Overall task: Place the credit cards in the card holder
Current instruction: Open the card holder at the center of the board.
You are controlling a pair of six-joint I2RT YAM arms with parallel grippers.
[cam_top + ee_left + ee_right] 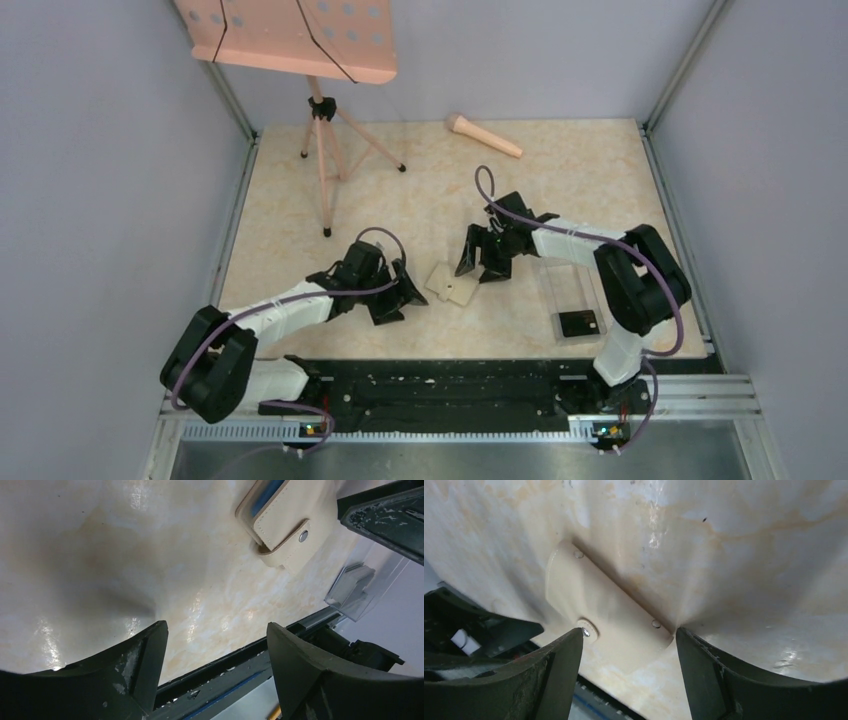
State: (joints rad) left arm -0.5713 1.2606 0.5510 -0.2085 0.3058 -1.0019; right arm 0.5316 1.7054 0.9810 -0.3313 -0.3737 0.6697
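The beige card holder (451, 283) lies closed and flat on the table between the two grippers. Its snap flap shows in the left wrist view (285, 520), with a strip of blue inside at the edge. In the right wrist view the holder (609, 605) lies just beyond my fingertips. My left gripper (400, 300) (215, 630) is open and empty, low over the table to the holder's left. My right gripper (480, 262) (629, 632) is open and empty, just right of the holder. A dark card (578, 322) lies in a clear plastic box (572, 292).
The clear box also shows in the left wrist view (350, 590). A pink music stand (290, 35) on a tripod stands at the back left. A pink microphone-shaped object (483, 135) lies at the back. A black rail (440, 385) runs along the near edge.
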